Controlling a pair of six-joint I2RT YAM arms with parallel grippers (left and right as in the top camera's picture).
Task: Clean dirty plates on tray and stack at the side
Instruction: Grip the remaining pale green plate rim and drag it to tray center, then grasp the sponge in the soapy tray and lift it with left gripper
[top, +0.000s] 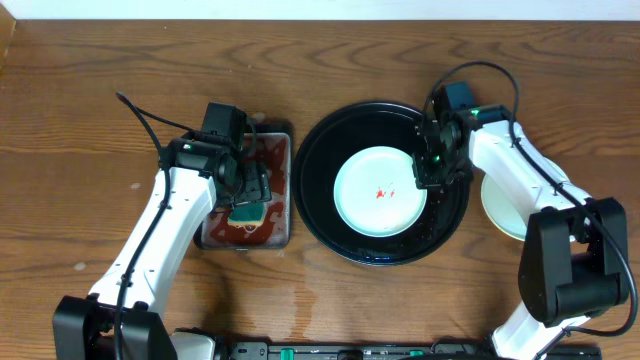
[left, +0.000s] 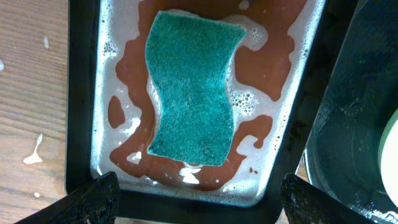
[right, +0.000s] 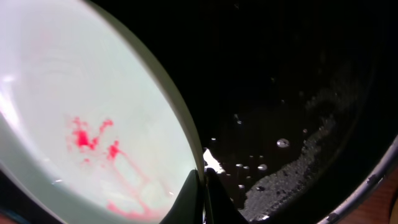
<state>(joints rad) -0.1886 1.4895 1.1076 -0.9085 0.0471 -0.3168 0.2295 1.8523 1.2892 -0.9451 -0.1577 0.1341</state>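
Observation:
A pale mint-blue plate (top: 375, 190) with a red smear lies in the round black tray (top: 315, 175). My right gripper (top: 430, 172) is shut on the plate's right rim. In the right wrist view the fingertips (right: 203, 186) pinch the rim of the plate (right: 74, 112) over the wet tray floor (right: 298, 93). A pale yellow plate (top: 503, 208) sits on the table right of the tray, partly under the right arm. My left gripper (top: 250, 195) is open and empty above a green sponge (left: 193, 93). A third plate is not in view.
The sponge lies in a small rectangular tray (top: 275, 150) of red-stained soapy water, left of the black tray. In the left wrist view its rim (left: 81, 124) is near the black tray (left: 348, 124). Foam spots dot the wood beside it.

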